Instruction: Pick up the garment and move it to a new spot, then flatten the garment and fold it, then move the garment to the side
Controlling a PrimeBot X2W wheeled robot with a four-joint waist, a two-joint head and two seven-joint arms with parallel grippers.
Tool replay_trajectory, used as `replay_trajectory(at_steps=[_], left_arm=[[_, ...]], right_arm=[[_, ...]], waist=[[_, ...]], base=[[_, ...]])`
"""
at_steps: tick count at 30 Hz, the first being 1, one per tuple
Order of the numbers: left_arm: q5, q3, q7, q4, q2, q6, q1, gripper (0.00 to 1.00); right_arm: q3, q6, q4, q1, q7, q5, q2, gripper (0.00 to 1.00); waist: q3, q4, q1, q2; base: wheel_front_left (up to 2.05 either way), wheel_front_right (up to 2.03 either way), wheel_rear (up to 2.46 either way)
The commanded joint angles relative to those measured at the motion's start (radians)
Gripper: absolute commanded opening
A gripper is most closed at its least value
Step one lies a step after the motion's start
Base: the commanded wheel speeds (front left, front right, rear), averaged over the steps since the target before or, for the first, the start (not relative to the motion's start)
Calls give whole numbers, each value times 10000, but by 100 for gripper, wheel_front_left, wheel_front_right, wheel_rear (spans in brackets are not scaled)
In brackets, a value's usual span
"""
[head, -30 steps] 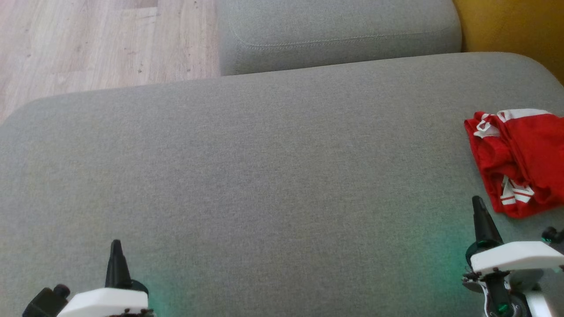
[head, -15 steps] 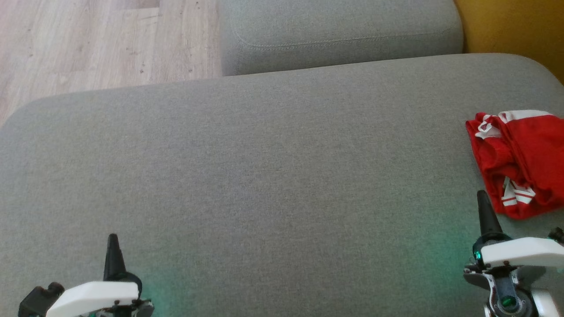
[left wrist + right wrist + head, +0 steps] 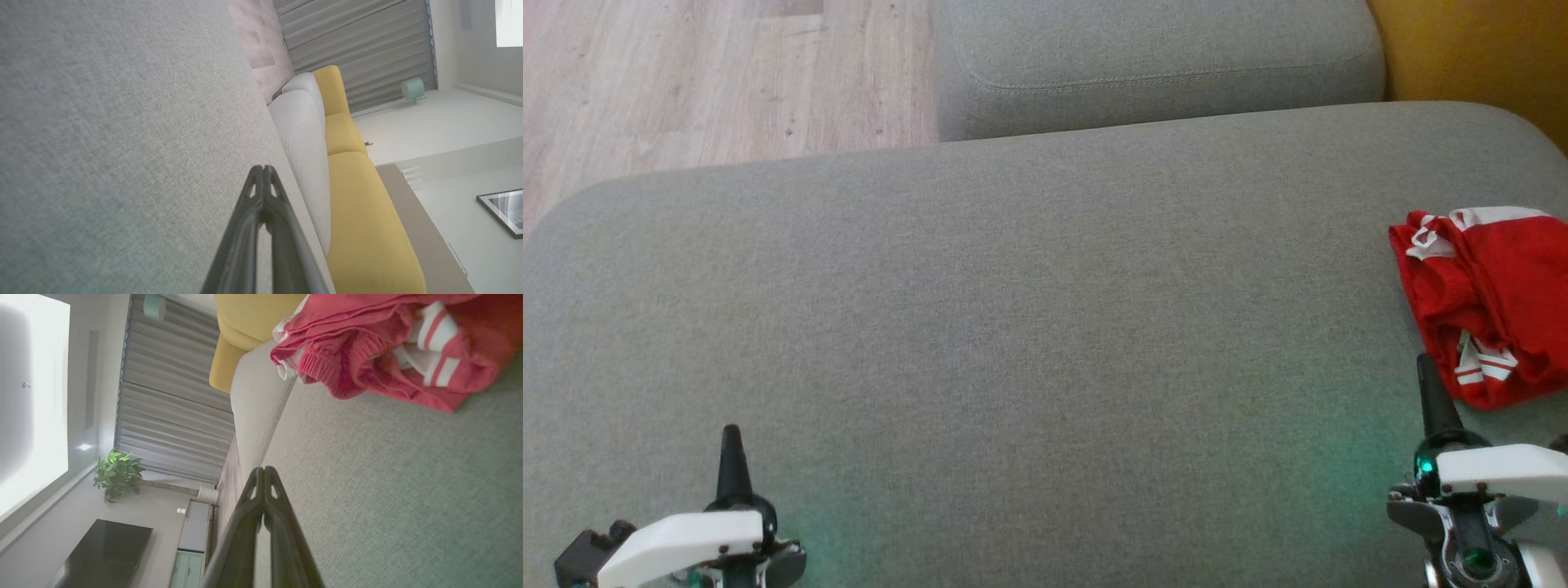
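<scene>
The garment (image 3: 1494,302) is red with white stripes and lies folded in a bundle at the right edge of the grey sofa seat (image 3: 1029,327); it fills the upper right of the right wrist view (image 3: 392,355). My right gripper (image 3: 1425,363) is shut and empty, its tip just left of the garment's near corner, apart from it. In its own wrist view the right gripper (image 3: 263,470) has both fingers pressed together. My left gripper (image 3: 730,433) stands shut and empty over bare seat at the lower left, far from the garment; the left wrist view shows its tips (image 3: 262,169) closed.
A second grey cushion (image 3: 1160,57) sits behind the seat, with wooden floor (image 3: 703,82) to its left and a yellow sofa (image 3: 1478,57) at the back right. The yellow sofa (image 3: 359,196) runs alongside in the left wrist view.
The head camera has shifted slightly, moving the scene a little right and down. Both grippers sit a little further outward in the picture; both stay shut. The garment lies as before.
</scene>
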Motion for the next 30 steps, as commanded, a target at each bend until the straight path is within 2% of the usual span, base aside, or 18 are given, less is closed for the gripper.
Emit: replay_trajectory(at_steps=[1, 30], left_arm=[[-245, 358, 55, -368, 45, -92, -528, 0], [-3096, 761, 858, -635, -53, -148, -887, 0]], right_arm=[[117, 59, -333, -580, 43, 316, -15, 0], [-134, 77, -330, -755, 233, 3617, 106, 0]], waist=[[-1, 5, 0, 0], [-38, 112, 0, 0]], base=[[0, 0, 0], [0, 0, 0]])
